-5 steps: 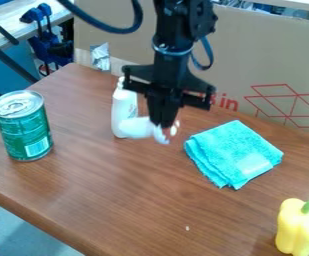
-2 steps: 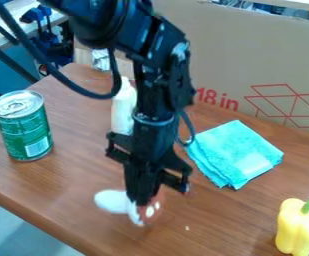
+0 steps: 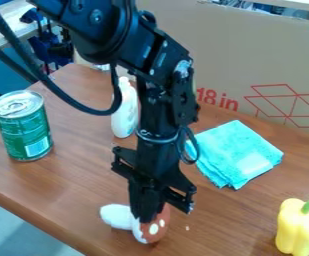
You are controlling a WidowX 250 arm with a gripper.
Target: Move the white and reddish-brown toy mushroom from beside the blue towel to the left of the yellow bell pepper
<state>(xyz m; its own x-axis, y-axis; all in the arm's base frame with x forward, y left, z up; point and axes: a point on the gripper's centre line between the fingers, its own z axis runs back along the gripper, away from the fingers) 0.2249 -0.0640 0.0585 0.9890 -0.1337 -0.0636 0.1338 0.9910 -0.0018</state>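
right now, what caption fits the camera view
Black gripper on a toy mushroom, with a can, bottle, blue cloth and yellow pepper around

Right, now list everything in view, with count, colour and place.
mushroom: one, white stem, brown cap with white spots, near edge of the table, between the fingers
can: one, green with silvery top, left
bottle: one, white, behind the arm
cloth: one, folded, turquoise, right of the arm
pepper: one, yellow with green stem, lower right
speck: one, whitish, right of the mushroom
table: one, brown, under all these
cardboard: one piece, tan with red markings, behind the table
clamp-like tools: count unclear, blue, upper left
arm: one, black, from the top edge
gripper: one, black, at the mushroom
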